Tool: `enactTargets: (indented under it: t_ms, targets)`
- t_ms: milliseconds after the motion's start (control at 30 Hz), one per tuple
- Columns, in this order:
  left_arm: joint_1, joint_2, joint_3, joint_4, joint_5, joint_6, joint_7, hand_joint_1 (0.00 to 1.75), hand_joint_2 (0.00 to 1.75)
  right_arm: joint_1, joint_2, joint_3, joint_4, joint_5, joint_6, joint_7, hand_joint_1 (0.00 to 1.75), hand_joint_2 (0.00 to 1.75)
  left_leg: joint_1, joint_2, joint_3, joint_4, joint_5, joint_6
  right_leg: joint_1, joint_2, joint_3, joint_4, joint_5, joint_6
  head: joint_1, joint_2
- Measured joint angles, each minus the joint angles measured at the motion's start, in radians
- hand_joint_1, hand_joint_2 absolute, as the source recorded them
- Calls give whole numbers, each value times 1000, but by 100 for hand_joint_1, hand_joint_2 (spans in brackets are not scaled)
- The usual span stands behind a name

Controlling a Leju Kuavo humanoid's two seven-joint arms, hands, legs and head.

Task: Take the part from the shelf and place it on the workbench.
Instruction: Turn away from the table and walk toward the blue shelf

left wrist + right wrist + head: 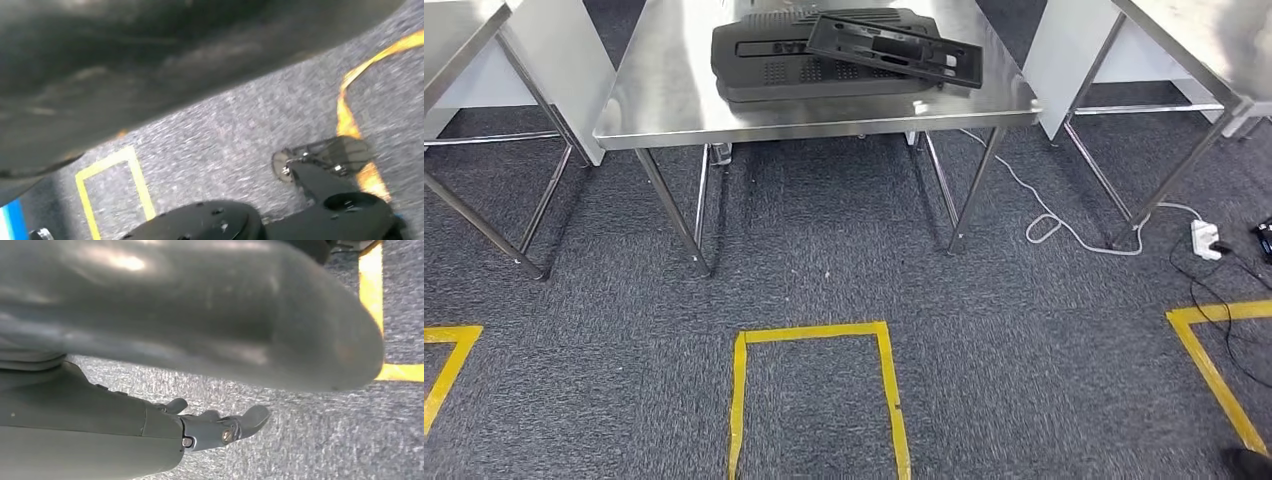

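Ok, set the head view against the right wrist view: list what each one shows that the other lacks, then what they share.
Head view: a steel workbench carrying a black housing with a flat black frame lying askew on top, plus a white cable and power strip on the floor.

Right wrist view: the right hand, its fingers stretched out with nothing in them.

Both: grey carpet marked with yellow tape.

Stacked black parts [824, 55] on workbench [674, 100] cut off at 12 o'clock edge. Left hand [125, 65] close-up, blurred; grip unreadable. Right hand [200, 330] mostly a blurred thumb.
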State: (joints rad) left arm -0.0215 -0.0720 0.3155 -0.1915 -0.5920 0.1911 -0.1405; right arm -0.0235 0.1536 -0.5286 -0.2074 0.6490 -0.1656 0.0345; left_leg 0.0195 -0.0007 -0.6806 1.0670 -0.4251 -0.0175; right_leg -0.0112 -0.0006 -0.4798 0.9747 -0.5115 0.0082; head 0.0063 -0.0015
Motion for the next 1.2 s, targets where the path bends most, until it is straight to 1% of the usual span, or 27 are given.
enactTargets:
  t_ms: [67,100,133,167,200,267,300,333,400,467,500,567,633,667,700,767,800,833,867,900,967,1000,1033,1100,1133,1167,1200]
  targets:
    - [1,0,3,0,0,0,0,0,0,2,0,7,1,3,3,-1,0,0,1,-1,-25,109,-100,-4,0,-2,-16,1,16,-12,-4,0]
    - [1,0,4,0,-1,0,0,0,0,3,0,10,1,3,4,-1,0,0,1,-2,-36,172,-137,-6,2,-3,-24,3,22,-13,-5,0]
    - [1,0,5,0,-1,0,0,0,0,5,0,13,2,4,5,-1,0,0,1,-2,-37,217,-154,-8,3,-4,-31,6,27,-12,-5,0]
    - [0,0,5,0,-2,0,0,0,0,5,-1,14,2,6,5,-1,0,0,2,-2,-22,230,-151,-9,4,-5,-38,10,32,-10,-5,0]
    - [0,0,5,0,-2,0,0,0,0,6,-1,16,3,9,5,-1,0,0,2,-2,12,203,-134,-9,4,-5,-44,15,35,-8,-5,0]
    - [-1,0,6,0,-4,1,0,0,0,6,-2,19,3,18,6,3,0,0,2,-2,110,74,-102,-7,4,-4,-57,30,38,-2,-5,0]
    - [-1,1,6,0,-4,2,1,0,0,5,-2,21,3,22,6,5,0,0,1,-3,144,21,-96,-4,5,-5,-66,37,40,1,-5,0]
    - [-2,1,7,0,-4,2,2,0,0,5,-2,24,3,25,6,7,0,0,-2,-4,161,-11,-97,0,7,-5,-71,43,42,5,-4,0]
    - [-1,1,10,0,-4,3,3,0,0,4,-2,29,4,29,7,8,0,0,-7,-5,154,-21,-95,11,9,-4,-80,46,51,18,-3,0]
    - [-2,0,12,0,-4,3,4,0,0,6,-3,33,4,34,7,8,0,0,-6,-2,141,-27,-82,30,7,-3,-92,57,44,30,-3,0]
    - [-3,1,13,0,-4,3,5,0,0,7,-4,35,4,37,7,8,0,0,-4,0,132,-30,-74,41,6,-3,-107,82,24,31,-1,0]
    - [-4,1,17,0,-4,3,5,0,0,7,-4,39,4,42,7,7,0,0,-4,1,109,-31,-56,53,4,-2,-155,189,-45,27,2,0]
    - [-4,1,20,0,-4,3,5,0,0,6,-4,41,4,43,7,6,0,0,-4,2,85,-30,-39,54,2,-2,-192,305,-96,29,3,0]
    - [-4,1,20,0,-4,3,5,0,0,7,-4,41,4,44,7,5,0,0,-5,3,73,-30,-31,53,1,-2,-189,324,-98,36,3,0]
    - [-3,1,20,0,-4,3,5,0,0,7,-5,42,4,44,7,5,0,0,-5,3,63,-30,-22,52,0,-2,-168,307,-85,45,3,0]
    - [-4,0,21,0,-4,3,5,0,0,6,-6,42,4,47,7,3,0,0,-5,2,46,-30,-5,47,0,-2,-76,177,-44,57,3,0]
    - [-4,0,22,-1,-4,3,5,0,0,4,-7,43,4,50,7,1,0,0,-6,2,40,-29,2,42,2,-2,-23,100,-32,55,3,0]
    - [-4,-1,23,-1,-4,3,5,0,0,2,-7,44,4,53,7,0,0,0,-7,2,38,-30,10,36,5,-2,11,42,-26,49,3,0]
    - [-4,-2,23,-1,-4,4,5,0,0,1,-7,46,4,56,8,-2,0,0,-8,2,38,-32,17,30,8,-1,29,10,-26,42,3,0]
    - [-4,-2,24,-1,-4,4,4,0,0,0,-8,48,4,58,9,-2,0,0,-8,3,39,-36,25,22,12,-1,29,0,-25,34,3,0]
    - [-4,-3,26,-1,-4,5,4,0,0,1,-8,51,5,61,10,-2,0,0,-6,3,35,-37,27,10,7,-2,16,-3,-9,17,3,0]
    - [-3,-3,27,0,-4,6,5,0,0,1,-8,52,5,62,11,-2,0,0,-6,2,29,-22,4,5,3,-3,11,-7,1,7,1,0]
    - [-2,-4,29,0,-4,7,5,0,0,1,-8,55,6,63,11,-1,0,0,-5,2,18,16,-37,2,-1,-4,4,-10,11,-2,0,0]
    - [0,-4,30,0,-4,8,6,0,0,4,-8,58,6,65,12,0,0,0,-4,0,-12,141,-136,-4,0,-5,-13,-9,26,-11,-4,0]
    - [1,-4,30,0,-4,8,6,0,0,5,-8,59,6,66,12,1,0,0,-4,0,-21,201,-164,-7,2,-6,-21,-7,32,-11,-4,0]
    - [1,-4,30,0,-4,8,6,0,0,6,-8,60,6,66,12,1,0,0,-3,-1,-17,230,-168,-10,2,-7,-28,-4,38,-9,-4,0]
    - [1,-4,30,0,-4,9,7,0,0,7,-8,60,7,66,12,2,0,0,-2,0,7,219,-155,-11,2,-7,-35,1,42,-7,-4,0]
